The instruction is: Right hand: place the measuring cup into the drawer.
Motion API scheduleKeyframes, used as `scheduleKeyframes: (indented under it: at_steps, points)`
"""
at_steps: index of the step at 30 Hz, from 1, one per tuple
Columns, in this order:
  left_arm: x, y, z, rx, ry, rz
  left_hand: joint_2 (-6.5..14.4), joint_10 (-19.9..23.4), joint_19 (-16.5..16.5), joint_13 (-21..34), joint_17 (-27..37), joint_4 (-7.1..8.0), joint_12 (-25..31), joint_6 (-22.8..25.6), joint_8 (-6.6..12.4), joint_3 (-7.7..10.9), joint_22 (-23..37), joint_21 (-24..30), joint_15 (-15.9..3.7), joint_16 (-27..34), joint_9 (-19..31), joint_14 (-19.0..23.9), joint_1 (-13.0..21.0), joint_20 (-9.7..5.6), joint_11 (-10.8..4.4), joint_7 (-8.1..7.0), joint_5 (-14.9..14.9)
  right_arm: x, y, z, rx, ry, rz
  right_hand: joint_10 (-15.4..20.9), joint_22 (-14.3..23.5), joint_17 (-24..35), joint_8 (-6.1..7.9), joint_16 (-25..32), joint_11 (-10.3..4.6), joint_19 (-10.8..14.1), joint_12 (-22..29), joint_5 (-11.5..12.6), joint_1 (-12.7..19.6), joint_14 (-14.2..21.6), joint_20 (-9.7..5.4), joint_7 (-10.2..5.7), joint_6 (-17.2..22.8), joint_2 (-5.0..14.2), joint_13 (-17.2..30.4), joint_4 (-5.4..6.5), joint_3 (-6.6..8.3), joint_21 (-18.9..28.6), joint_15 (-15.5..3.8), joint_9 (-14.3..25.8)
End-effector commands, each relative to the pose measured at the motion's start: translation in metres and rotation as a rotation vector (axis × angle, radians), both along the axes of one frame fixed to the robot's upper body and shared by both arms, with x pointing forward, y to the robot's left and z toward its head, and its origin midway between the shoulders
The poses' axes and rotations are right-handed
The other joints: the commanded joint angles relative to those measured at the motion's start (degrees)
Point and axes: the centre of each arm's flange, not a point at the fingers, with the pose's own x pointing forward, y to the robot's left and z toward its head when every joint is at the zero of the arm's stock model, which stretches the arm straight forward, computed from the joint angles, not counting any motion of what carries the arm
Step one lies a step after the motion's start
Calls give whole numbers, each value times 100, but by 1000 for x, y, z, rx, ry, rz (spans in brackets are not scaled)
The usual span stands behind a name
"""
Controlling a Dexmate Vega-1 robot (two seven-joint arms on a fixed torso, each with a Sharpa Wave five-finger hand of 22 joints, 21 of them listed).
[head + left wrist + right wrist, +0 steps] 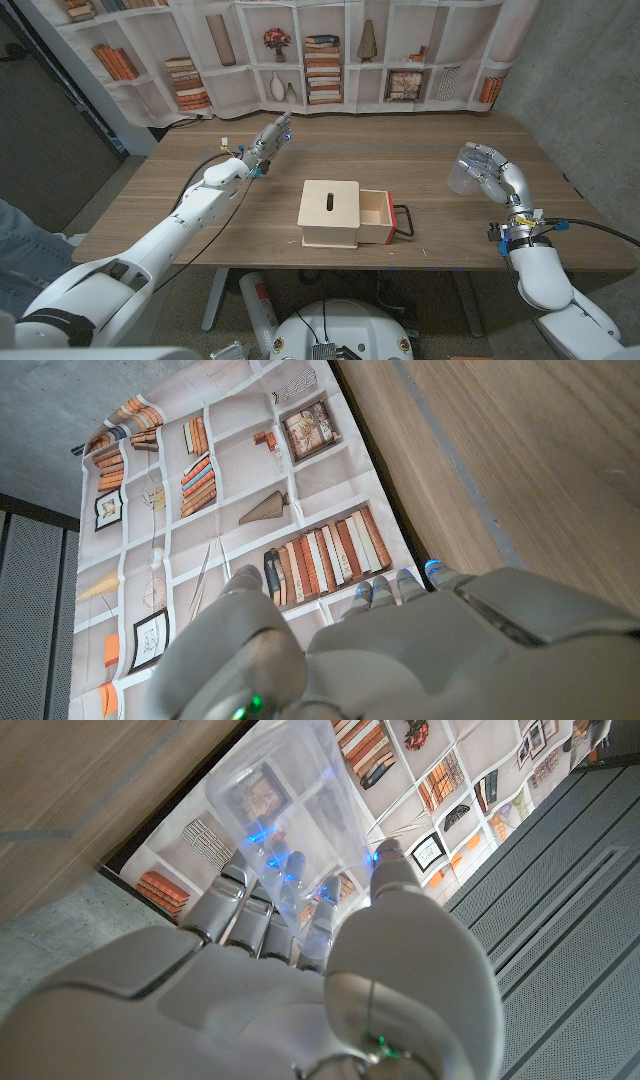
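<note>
Currently carrying: right hand (487,170) grasps clear measuring cup (463,176) above tabletop (420,140); next, swing left over open drawer (377,214), lower in.

Clear glossy plastic measuring cup (285,795), pale matt wooden drawer (375,217) box, wood-grain table (430,150).

The right robot hand (300,990) grips a clear measuring cup (290,810) before a bookshelf backdrop (400,760).
</note>
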Motion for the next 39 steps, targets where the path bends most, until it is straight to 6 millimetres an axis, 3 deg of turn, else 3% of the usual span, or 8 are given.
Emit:
scheduleKeyframes:
  at_steps: [1, 39]
  points:
    - [-1, 1, 1, -4, -6, 1, 56, -29, -292, 13, 29, 0, 20, 22, 19, -30, 35, -23, 30, -14, 19, -225, 26, 29, -2, 5, -19, -3, 12, 6, -23, -25, 36, 351, 13, 22, 33, -16, -300, 74, 30, -20, 145, 46, -250, 23, 97, 190, 13, 61, 78, 17, -655, 26]
    - [-5, 6, -2, -11, -6, 10, 72, -34, -299, 13, 29, -8, 20, 21, 17, -61, 35, -26, 28, -12, 19, -230, 46, 22, -6, 5, -24, -3, 53, 21, -90, -67, 167, 535, -13, -20, 91, -108, -318, 79, 57, -85, 162, 43, -340, 12, 334, 174, 21, 74, 127, 36, -650, 60]
